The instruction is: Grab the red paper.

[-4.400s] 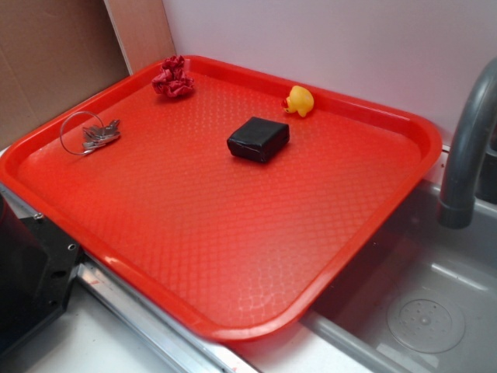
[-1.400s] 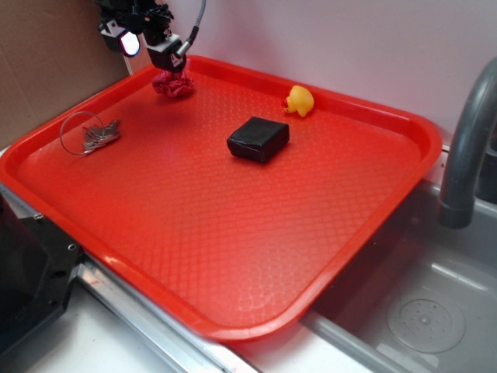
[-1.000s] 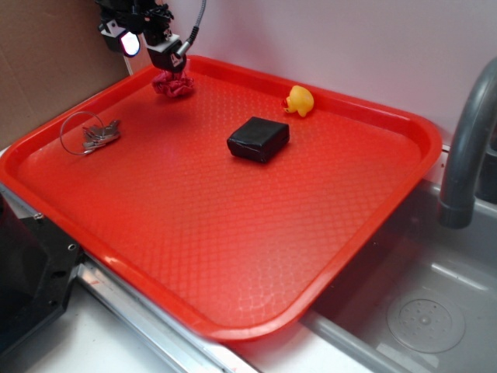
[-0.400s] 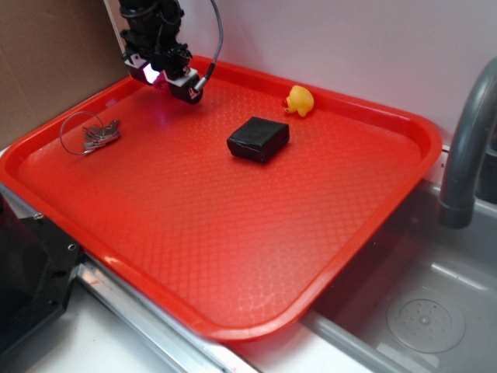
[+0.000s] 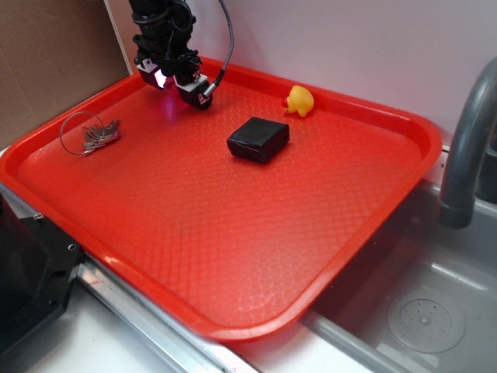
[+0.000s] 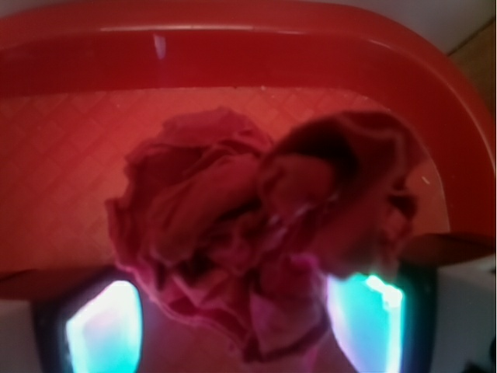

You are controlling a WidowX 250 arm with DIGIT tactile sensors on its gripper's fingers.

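While the black arm hangs over the far left corner of the big red tray (image 5: 233, 256), its claw (image 5: 180, 80) is open around the red paper (image 6: 248, 241). From the claw's own camera, the paper fills most of the picture. It is crinkly and dark red, folded like a flower, and it sits between the two fingers (image 6: 101, 330), which glow blue-green at the bottom on each side. Behind it you can see the bumpy tray floor and the curved tray edge. In the side view the paper is almost all hidden by the claw. Only a small pink-red bit shows between the tips. I cannot tell if the paper touches the tray or is a little above it.

A black block (image 5: 258, 139) lies on the tray, near the middle of the far half, to the right of the claw and apart from it. A little yellow duck (image 5: 299, 101) sits by the far edge of the tray, past the block. A bunch of keys (image 5: 90, 134) on a thin ring lies near the left edge, apart from the claw too.

The tray rests over a gray sink (image 5: 419, 311). A round drain shows at the bottom right. A gray tap (image 5: 466, 148) curves up on the right side. A white wall is behind the tray, and a brown board stands at the left.
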